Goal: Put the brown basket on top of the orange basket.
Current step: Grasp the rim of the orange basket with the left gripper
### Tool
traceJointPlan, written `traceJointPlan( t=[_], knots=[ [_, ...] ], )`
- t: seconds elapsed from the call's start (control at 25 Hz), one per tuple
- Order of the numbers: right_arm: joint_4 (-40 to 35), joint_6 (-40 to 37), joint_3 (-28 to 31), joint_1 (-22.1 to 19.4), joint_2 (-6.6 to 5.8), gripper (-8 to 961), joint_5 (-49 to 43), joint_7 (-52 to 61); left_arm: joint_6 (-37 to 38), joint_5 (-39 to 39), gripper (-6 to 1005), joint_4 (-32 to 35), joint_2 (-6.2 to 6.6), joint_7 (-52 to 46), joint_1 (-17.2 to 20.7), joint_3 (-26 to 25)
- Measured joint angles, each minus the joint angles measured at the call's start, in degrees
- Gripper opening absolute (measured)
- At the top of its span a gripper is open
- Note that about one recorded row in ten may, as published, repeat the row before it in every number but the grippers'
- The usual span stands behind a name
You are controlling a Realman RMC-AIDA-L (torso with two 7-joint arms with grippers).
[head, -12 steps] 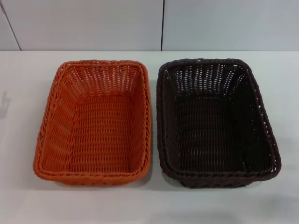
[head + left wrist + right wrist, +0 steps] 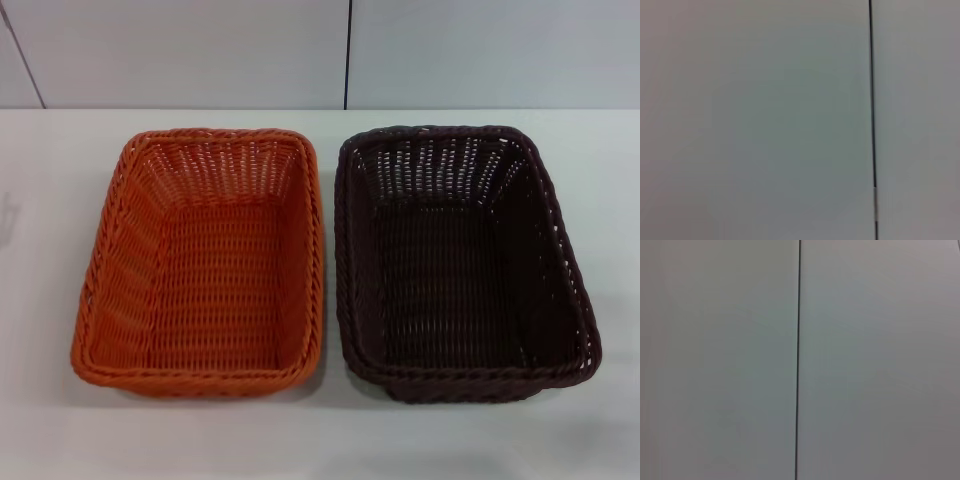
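The orange basket (image 2: 200, 265) sits on the white table at the left in the head view. The brown basket (image 2: 462, 262), very dark and of the same shape, sits right beside it at the right, their long rims almost touching. Both stand upright and are empty. Neither gripper shows in any view. The left wrist view and the right wrist view show only a plain pale wall with a thin dark seam.
The white table (image 2: 320, 440) runs around both baskets, with bare strips in front and at the sides. A pale panelled wall (image 2: 200, 50) with a dark vertical seam (image 2: 348, 50) stands behind the table's far edge.
A faint shadow at the table's far left edge has shifted slightly. The baskets have not moved.
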Motion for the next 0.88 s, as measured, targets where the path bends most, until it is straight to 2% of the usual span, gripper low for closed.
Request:
traceJointPlan(
  t=[0.08,0.12,0.16,0.24,0.28,0.36,0.4,0.52,0.56,0.68,0.88],
  knots=[
    [-0.02,-0.05,0.00,0.19,-0.05,694,0.19,0.01,-13.03,0.66,786,-10.91,2.26,-1.80,2.10,1.66],
    [0.01,-0.07,0.05,0.36,-0.05,694,0.30,0.01,-19.27,0.64,787,-15.63,2.93,-2.00,2.96,2.05],
    [0.11,-0.10,0.03,0.52,-0.06,694,0.41,0.01,-26.89,0.63,787,-21.40,3.54,-1.88,3.95,2.11],
    [0.25,-0.19,-0.09,0.77,-0.07,694,0.46,0.02,-37.94,0.61,787,-30.12,3.67,-0.46,5.05,1.19],
    [0.30,-0.30,-0.10,0.81,-0.07,694,0.47,0.02,-44.41,0.61,787,-34.53,3.32,1.09,5.40,0.35],
    [0.42,-0.61,-0.02,0.84,-0.07,694,0.50,0.02,-56.69,0.57,786,-42.45,1.72,5.60,5.06,-1.97],
    [0.48,-0.77,0.05,0.84,-0.07,694,0.53,0.02,-61.03,0.51,786,-44.91,0.99,7.20,4.63,-2.85],
    [0.53,-1.43,0.04,0.83,-0.07,694,0.58,0.02,-76.40,0.47,786,-52.01,-2.33,14.40,1.41,-6.38],
    [0.54,-1.77,0.03,0.84,-0.08,694,0.67,0.02,-80.49,0.44,786,-53.48,-2.99,16.03,0.20,-6.96],
    [0.56,-2.37,0.04,0.89,-0.07,694,0.99,0.02,-90.71,0.42,786,-56.61,-3.25,18.18,-3.39,-5.96],
    [0.94,-2.37,0.03,0.78,-0.08,694,1.07,0.02,-95.78,0.53,787,-57.55,-3.40,18.56,-5.53,-1.88]
  ],
)
